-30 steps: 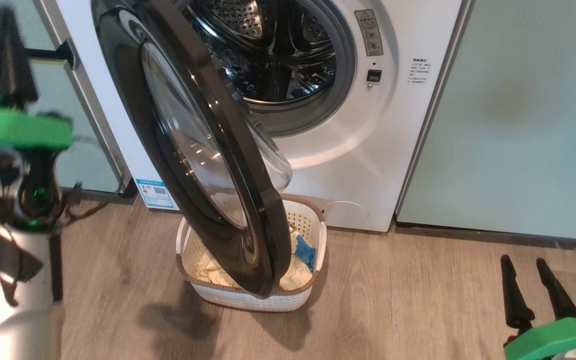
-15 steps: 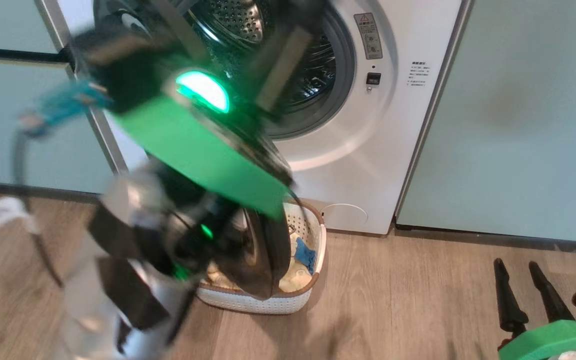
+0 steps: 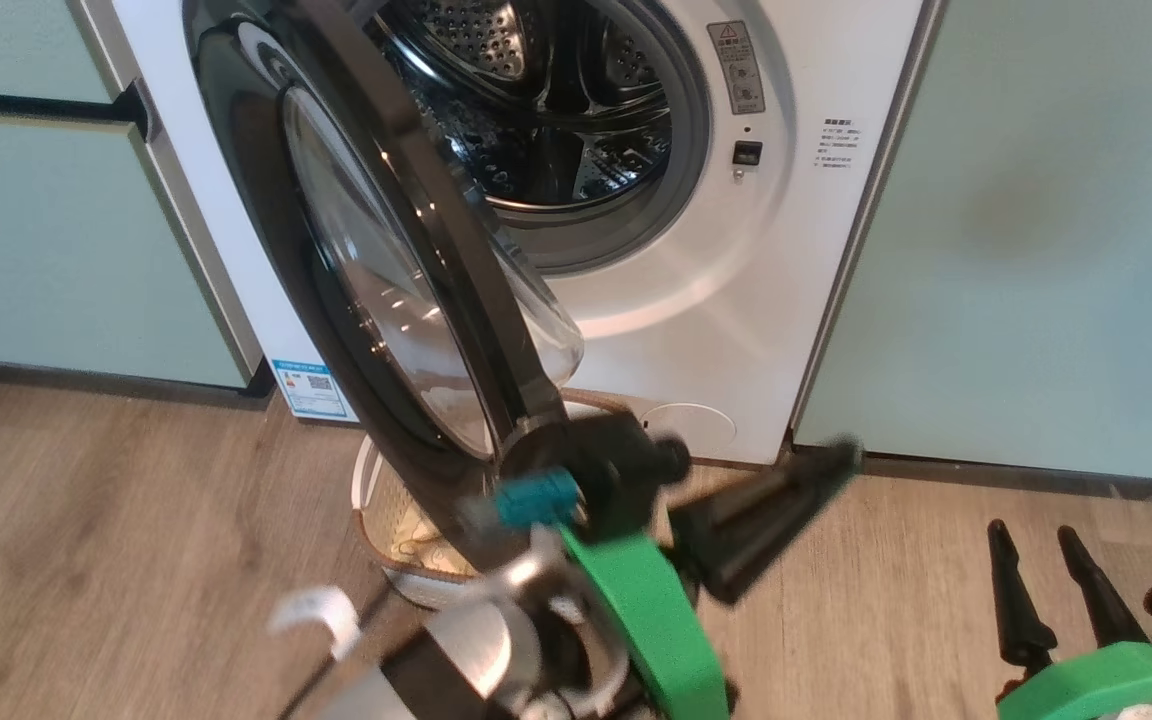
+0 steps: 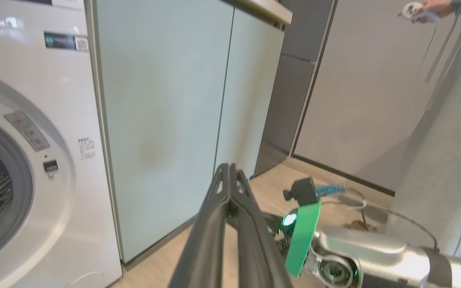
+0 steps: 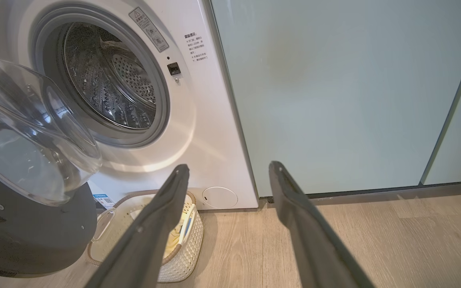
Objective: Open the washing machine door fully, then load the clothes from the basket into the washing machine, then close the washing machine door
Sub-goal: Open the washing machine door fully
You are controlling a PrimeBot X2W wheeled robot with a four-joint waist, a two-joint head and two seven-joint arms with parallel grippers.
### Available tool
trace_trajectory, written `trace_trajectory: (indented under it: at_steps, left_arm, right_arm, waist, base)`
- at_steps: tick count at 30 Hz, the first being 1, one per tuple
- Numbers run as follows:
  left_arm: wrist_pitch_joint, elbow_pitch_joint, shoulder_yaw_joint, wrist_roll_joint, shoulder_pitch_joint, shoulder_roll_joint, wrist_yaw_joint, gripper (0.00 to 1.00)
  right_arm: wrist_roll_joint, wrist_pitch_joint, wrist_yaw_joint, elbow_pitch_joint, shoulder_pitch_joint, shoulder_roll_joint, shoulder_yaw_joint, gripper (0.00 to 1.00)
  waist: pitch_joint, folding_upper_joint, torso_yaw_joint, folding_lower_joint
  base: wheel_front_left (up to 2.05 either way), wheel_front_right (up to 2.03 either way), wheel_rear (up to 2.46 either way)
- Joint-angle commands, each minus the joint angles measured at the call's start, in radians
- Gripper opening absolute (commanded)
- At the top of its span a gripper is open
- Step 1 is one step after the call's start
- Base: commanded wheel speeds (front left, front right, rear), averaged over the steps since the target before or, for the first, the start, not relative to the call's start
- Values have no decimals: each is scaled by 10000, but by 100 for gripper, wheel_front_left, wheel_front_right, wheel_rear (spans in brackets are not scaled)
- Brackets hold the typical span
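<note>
left claw (image 3: 836, 458) now low, tips together

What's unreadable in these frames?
- What's in the basket: head view, covered by the washing machine door and left arm; right wrist view, by the right gripper.
- The left gripper: head view, motion-blurred.
- Label text on the washing machine: too small, all views.

Home laundry rm: washer (image 3: 716, 300), cabinets (image 3: 1036, 230).
</note>
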Motion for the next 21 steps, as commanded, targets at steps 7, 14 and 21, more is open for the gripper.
trace_trajectory:
  at_steps: [7, 14, 21]
  left_arm:
    - [-878, 755, -604, 1235, 408, 293, -90, 0]
    - [-1937, 2255, -878, 2130, 540, 419, 20, 0]
    - [-2902, 3870, -783, 2208, 542, 295, 108, 0]
  right_arm:
    - [63, -95, 4, -275, -258, -161, 90, 100]
    - [51, -95, 4, -262, -287, -165, 128, 100]
    - [81, -95, 4, -252, -344, -182, 217, 100]
  waist:
    - [29, 0, 116, 0]
    - [34, 0, 192, 0]
    - [106, 0, 155, 0]
  base:
    - [0, 0, 0]
    - [0, 0, 0]
    - [0, 0, 0]
